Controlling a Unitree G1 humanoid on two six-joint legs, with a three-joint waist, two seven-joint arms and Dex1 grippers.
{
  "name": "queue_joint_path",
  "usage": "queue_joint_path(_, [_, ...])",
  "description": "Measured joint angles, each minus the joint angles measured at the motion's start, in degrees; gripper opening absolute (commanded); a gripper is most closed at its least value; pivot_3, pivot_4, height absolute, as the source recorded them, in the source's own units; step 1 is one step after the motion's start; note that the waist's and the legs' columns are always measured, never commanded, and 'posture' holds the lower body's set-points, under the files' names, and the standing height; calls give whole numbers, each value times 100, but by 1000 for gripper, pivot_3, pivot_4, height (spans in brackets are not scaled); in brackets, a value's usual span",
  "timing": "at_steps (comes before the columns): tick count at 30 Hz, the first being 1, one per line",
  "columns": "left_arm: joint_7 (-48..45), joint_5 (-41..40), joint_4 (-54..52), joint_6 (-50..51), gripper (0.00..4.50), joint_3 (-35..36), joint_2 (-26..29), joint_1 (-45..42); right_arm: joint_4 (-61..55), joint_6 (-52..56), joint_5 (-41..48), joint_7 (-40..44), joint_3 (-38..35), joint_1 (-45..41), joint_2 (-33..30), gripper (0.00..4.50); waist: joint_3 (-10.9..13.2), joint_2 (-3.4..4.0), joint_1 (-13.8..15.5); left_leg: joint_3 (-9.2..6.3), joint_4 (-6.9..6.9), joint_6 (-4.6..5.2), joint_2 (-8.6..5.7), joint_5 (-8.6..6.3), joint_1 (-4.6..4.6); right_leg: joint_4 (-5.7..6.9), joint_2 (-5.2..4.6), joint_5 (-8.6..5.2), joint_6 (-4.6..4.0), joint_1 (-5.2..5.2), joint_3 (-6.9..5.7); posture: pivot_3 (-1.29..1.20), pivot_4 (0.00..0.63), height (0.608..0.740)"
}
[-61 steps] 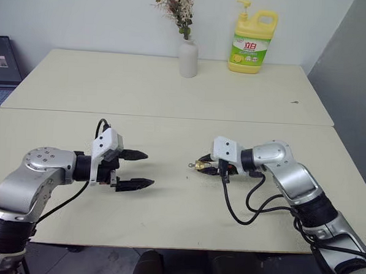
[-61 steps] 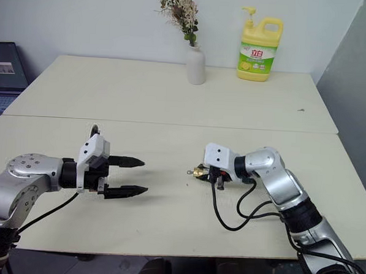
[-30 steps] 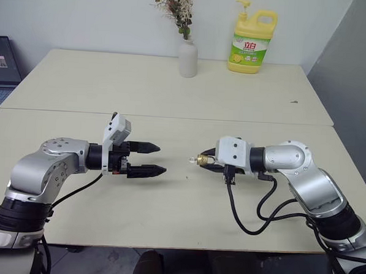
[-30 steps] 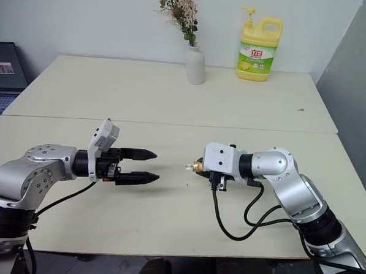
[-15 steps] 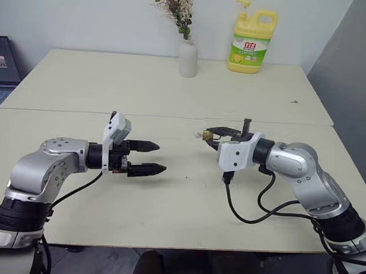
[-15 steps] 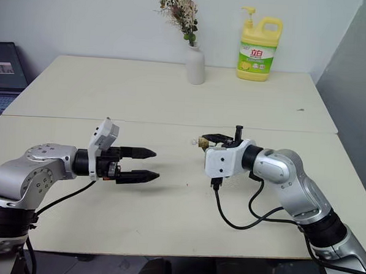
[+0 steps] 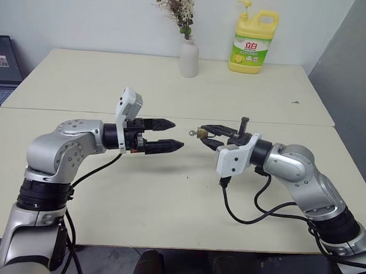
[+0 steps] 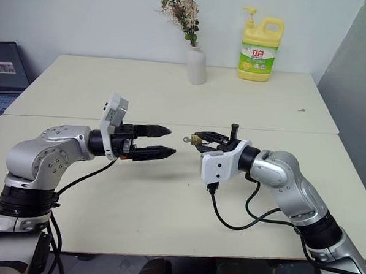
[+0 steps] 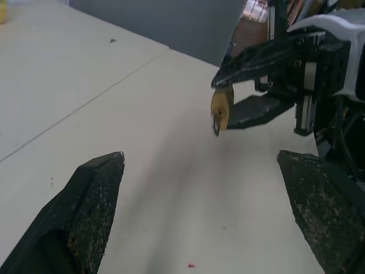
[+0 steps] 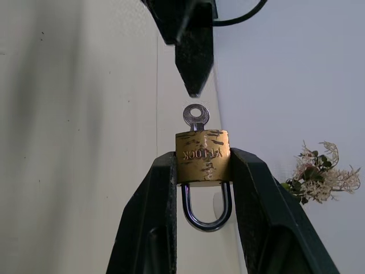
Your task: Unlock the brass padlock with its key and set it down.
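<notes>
From the head camera, the right gripper (image 7: 203, 134) is clamped on the brass padlock (image 7: 201, 133), held above the table (image 7: 168, 191); the key (image 7: 191, 134) juts from the lock toward the left gripper (image 7: 171, 135), whose fingers are spread wide and empty, tips near the key.

In the left wrist view, the padlock hangs between that gripper's parted fingertips (image 9: 97, 188), farther ahead.

In the right wrist view, both fingers (image 10: 157, 211) pinch the lock's sides, shackle (image 10: 206, 208) between them, key pointing outward.
</notes>
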Motion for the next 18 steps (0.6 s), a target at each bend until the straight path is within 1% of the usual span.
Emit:
queue_joint_path(10, [55,-193,-32,328,4500,-2,-150,-165,-21,-15,-146,63,0,-2,108,932,0,0,1,-2,1,0,0,0,1,0,0,0,0,2,-1,0,150,740])
queue_joint_path(13, [32,-258,-6,399,3921,-4,-188,-249,-40,-30,-153,87,0,-2,131,932,0,0,2,-2,1,-1,-1,0,0,0,0,0,0,2,0,0,150,740])
queue_joint_path(18, [-110,-223,197,380,2301,-69,-187,-326,-69,-45,-159,101,0,-2,143,932,0,0,0,-2,1,-1,-1,0,1,0,0,0,0,2,-1,0,150,740])
